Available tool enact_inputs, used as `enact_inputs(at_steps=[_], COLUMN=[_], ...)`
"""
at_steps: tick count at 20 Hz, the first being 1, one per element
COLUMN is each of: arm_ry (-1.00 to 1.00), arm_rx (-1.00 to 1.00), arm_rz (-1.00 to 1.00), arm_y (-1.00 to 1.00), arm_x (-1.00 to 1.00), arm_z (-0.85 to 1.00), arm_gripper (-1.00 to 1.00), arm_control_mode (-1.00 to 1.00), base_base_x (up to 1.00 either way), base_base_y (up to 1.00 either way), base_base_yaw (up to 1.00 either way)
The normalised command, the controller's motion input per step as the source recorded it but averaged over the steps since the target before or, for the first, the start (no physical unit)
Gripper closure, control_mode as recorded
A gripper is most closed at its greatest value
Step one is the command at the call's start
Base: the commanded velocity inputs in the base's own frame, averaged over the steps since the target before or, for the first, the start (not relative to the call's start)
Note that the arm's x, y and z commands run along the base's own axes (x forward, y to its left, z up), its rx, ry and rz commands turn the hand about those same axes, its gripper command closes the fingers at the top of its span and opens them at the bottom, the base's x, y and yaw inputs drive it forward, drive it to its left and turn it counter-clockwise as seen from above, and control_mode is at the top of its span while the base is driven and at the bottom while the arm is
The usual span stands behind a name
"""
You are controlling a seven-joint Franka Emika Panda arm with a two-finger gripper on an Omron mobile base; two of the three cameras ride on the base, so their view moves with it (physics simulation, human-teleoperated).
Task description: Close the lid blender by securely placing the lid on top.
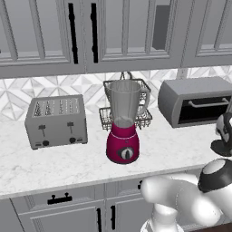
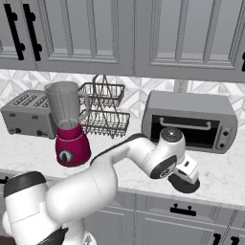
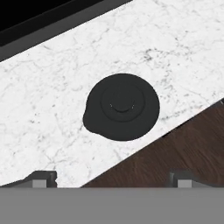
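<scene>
claw spread wide above lid | lid lay near counter edge | risk: off-centre pinch could knock it off

One blender, one lid, one toaster, one toaster oven, one wire basket.

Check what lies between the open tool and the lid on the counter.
Nothing: in the hand view the tool hangs open above the lid, with bare marble counter around it.
</scene>
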Motion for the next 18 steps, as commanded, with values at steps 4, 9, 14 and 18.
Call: enact_inputs(at_steps=[4, 9, 14, 18], arm_ry=[0.01, 0.0, 0.0, 0.04], arm_rx=[0.0, 0.01, 0.03, 0.01], arm_rz=[0.0, 0.0, 0.0, 0.0], arm_y=[-0.32, -0.27, -0.21, -0.03], arm_x=[0.31, 0.27, 0.23, 0.17], arm_z=[-0.12, -0.12, -0.15, -0.13], arm_gripper=[-1.0, -1.0, -1.0, -1.0], arm_control_mode=[-1.0, -1.0, -1.0, -1.0], base_base_x=[0.0, 0.0, 0.0, 0.0], base_base_y=[0.0, 0.0, 0.0, 0.0], base_base_yaw=[0.0, 0.0, 0.0, 0.0])
